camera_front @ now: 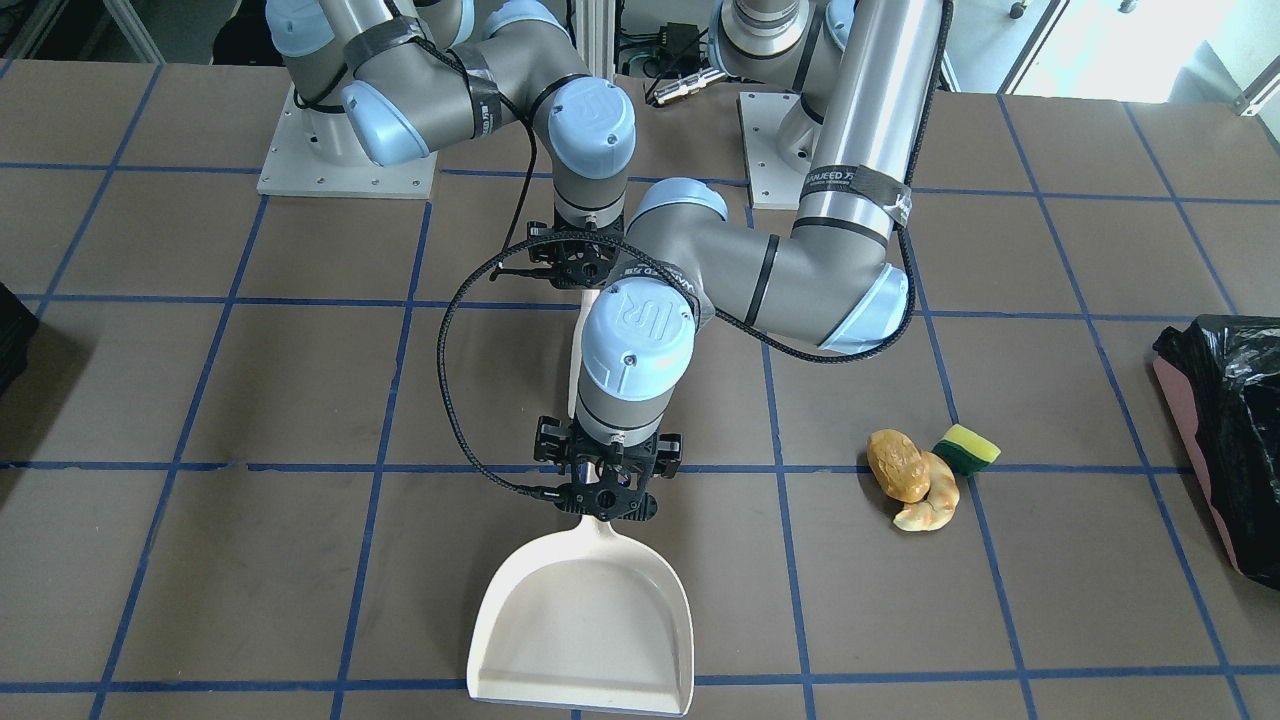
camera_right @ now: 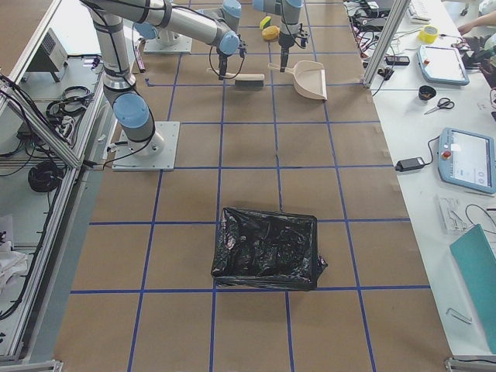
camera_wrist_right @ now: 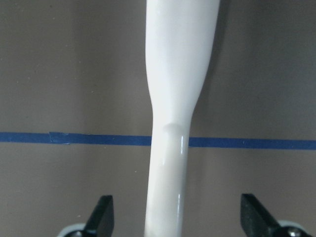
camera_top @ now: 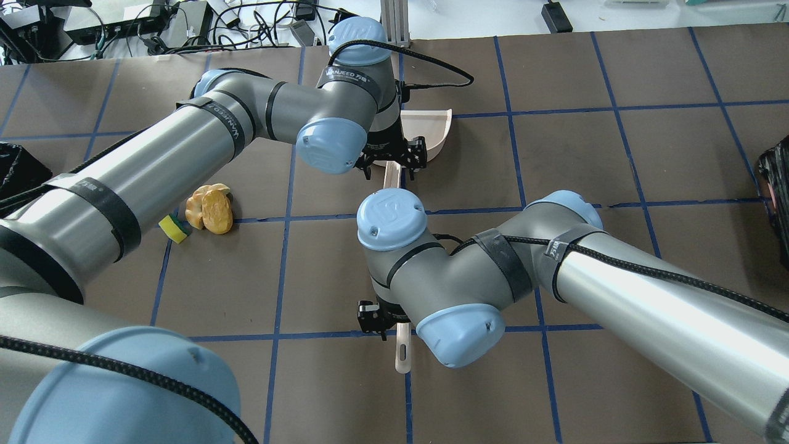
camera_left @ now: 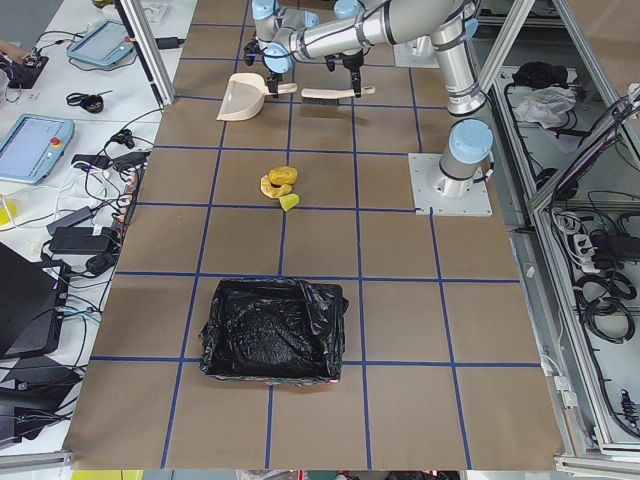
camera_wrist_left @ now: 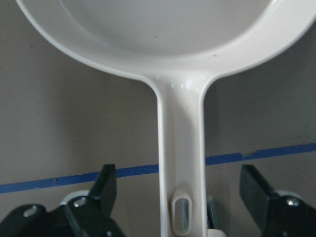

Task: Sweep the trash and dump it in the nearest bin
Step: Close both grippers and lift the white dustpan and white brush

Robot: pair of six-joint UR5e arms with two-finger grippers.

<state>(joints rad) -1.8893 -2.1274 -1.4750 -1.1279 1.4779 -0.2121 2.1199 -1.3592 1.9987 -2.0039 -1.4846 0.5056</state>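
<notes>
**Inspecting tool pick-up: both pincers released, trash untouched**

Front view: your trash [camera_front: 925,480] lies clustered near the bin [camera_front: 1235,420], well apart from the left gripper [camera_front: 605,497]. I judge it light, the sponge [camera_front: 967,448] soft and the brown lump [camera_front: 897,465] apt to roll. Sweep it, do not pinch it.

Left wrist view: the left pincer stands released astride the dustpan [camera_wrist_left: 180,123] handle, not touching. Stiff, glossy plastic, so clench mid-handle.

Right wrist view: the right gripper [camera_wrist_right: 177,215] is likewise spread around the brush handle [camera_wrist_right: 173,148], grasping nothing.
</notes>
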